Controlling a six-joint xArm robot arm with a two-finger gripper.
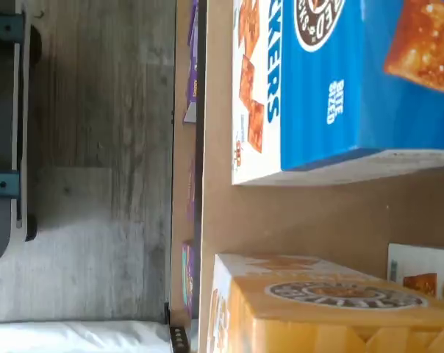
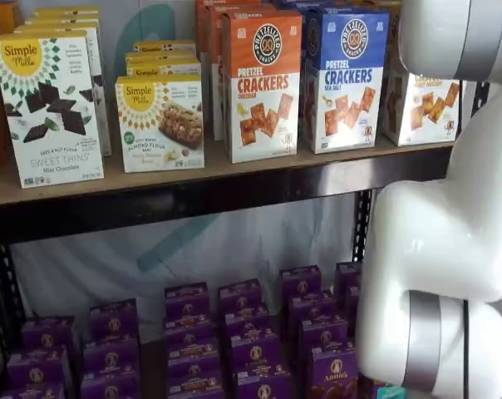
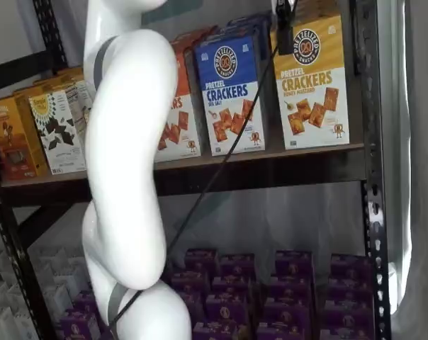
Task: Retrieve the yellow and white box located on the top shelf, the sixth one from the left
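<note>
The yellow and white box (image 3: 312, 81) stood upright on the top shelf (image 3: 271, 164), at the right end of the row, its front reading "Pretzel Crackers" above pictured square crackers. In the other shelf view only its lower white front (image 2: 424, 106) showed, the rest hidden by the white arm (image 2: 450, 241). The wrist view showed the box's yellow top (image 1: 332, 309) from above, with a bare strip of shelf board (image 1: 317, 213) between it and the blue box (image 1: 354, 81).

The gripper (image 3: 285, 25) hung from the view's upper edge directly in front of the upper left corner of the yellow and white box. Only a dark finger portion and a cable (image 3: 221, 170) were visible, so whether the fingers were parted or closed could not be determined. No contact with the box could be confirmed.

Just beside the gripper on its left stood the blue box (image 3: 229, 95), and beyond that the orange box (image 3: 177, 113), partly covered by the arm (image 3: 125, 163). Further left along the shelf were Simple Mills boxes (image 2: 50, 108). Well below the gripper, purple boxes (image 3: 249, 290) filled the lower level.
</note>
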